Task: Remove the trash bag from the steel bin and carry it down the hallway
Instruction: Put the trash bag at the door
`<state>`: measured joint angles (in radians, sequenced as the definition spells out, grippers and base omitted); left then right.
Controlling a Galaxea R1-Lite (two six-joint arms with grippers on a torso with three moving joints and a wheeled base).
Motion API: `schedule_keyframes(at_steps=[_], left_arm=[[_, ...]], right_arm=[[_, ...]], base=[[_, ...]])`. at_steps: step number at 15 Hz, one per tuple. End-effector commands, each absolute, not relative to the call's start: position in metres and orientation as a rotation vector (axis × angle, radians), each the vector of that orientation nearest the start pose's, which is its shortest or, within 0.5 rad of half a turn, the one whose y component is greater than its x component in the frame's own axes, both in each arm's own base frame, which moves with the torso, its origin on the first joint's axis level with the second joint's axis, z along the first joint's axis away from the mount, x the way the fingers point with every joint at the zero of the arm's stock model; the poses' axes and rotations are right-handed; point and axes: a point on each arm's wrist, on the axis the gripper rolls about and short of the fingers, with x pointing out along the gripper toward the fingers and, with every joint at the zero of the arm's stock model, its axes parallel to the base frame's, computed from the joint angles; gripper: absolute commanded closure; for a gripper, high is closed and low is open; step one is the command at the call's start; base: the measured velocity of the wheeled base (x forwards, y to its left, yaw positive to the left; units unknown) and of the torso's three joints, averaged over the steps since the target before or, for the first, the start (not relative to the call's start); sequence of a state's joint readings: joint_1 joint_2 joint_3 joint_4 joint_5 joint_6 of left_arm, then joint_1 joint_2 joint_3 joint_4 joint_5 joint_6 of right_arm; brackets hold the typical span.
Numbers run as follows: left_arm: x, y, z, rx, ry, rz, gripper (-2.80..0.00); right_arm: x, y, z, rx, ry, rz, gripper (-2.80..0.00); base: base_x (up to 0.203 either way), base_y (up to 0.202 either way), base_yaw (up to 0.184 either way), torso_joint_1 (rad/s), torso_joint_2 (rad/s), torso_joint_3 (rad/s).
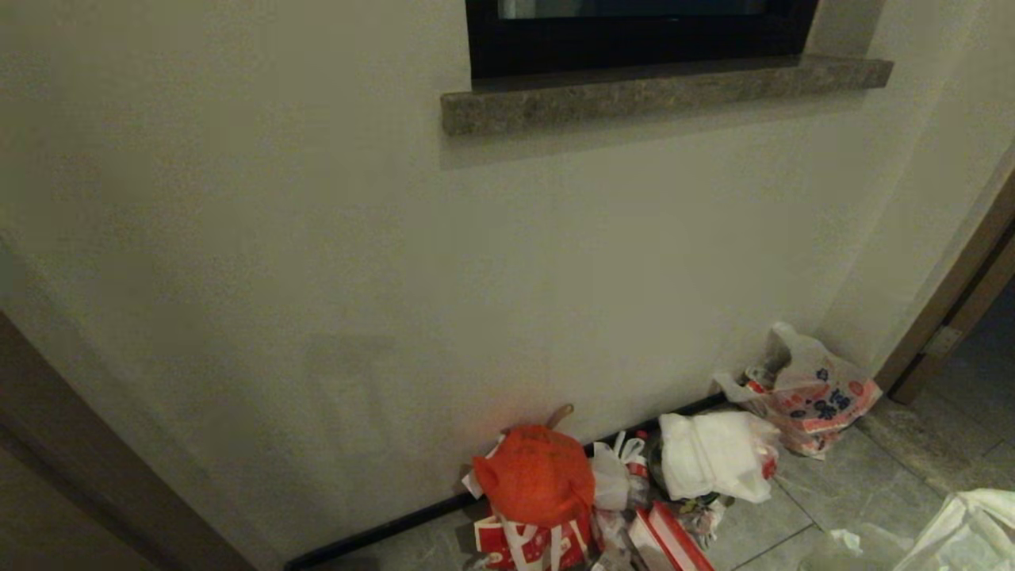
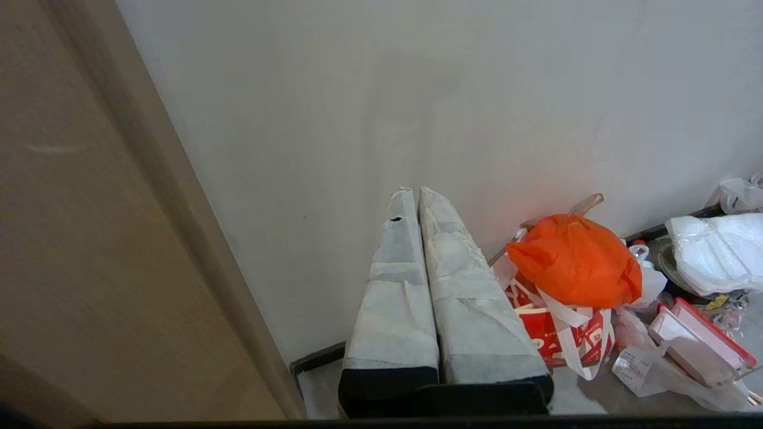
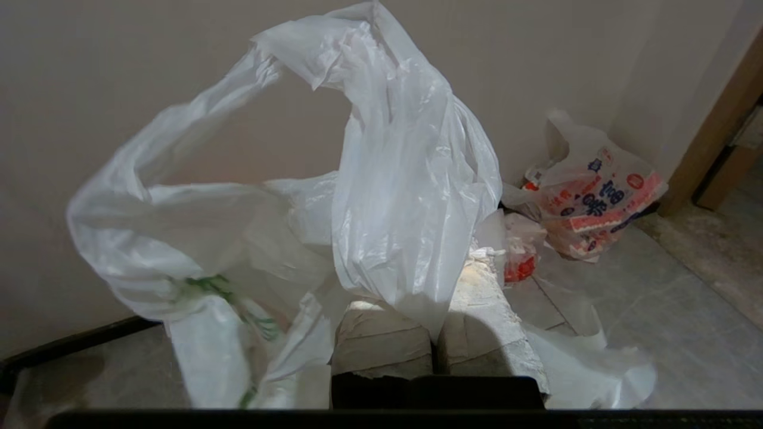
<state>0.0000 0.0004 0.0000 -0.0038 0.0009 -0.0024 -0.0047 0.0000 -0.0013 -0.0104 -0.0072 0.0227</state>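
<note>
Only the right wrist view shows the trash bag [image 3: 381, 179] seemingly clamped in the right gripper [image 3: 432, 333].

1 trash bag [image 3: 411, 179], 1 orange bag [image 1: 538, 474], 1 printed bag [image 1: 817, 392], 1 window sill [image 1: 666, 91], 2 door frames [image 1: 947, 293].

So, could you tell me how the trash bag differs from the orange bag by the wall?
The trash bag is translucent white with green marks; the orange bag is opaque orange. The trash bag hangs loose and open from the shut right gripper; the orange bag sits bunched and full on the pile. Both are thin plastic.
</note>
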Motion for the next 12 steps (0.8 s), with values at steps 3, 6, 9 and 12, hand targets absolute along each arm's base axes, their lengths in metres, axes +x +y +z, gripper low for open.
schedule_keyframes(at_steps=[3,6,9,12], left_arm=[[-0.0227,0.0000,0.0760,-0.003,-0.003,0.002,0.00],[-0.0227,0.0000,0.0760,-0.003,-0.003,0.002,0.00],[-0.0227,0.0000,0.0760,-0.003,-0.003,0.002,0.00],[-0.0227,0.0000,0.0760,-0.003,-0.003,0.002,0.00]], right_arm=[[-0.0228,-0.0001,0.0767,0.023,-0.008,-0.012,0.00],[-0.0228,-0.0001,0.0770,0.031,-0.011,-0.012,0.00],[-0.0228,-0.0001,0.0767,0.030,-0.008,-0.012,0.00],[-0.0228,-0.0001,0.0769,0.032,-0.009,-0.012,0.00]], base=[[0.000,0.000,0.000,0.000,0.00,0.000],[0.000,0.000,0.000,0.000,0.00,0.000],[0.000,0.000,0.000,0.000,0.00,0.000],[0.003,-0.007,0.141,0.002,0.00,0.001]])
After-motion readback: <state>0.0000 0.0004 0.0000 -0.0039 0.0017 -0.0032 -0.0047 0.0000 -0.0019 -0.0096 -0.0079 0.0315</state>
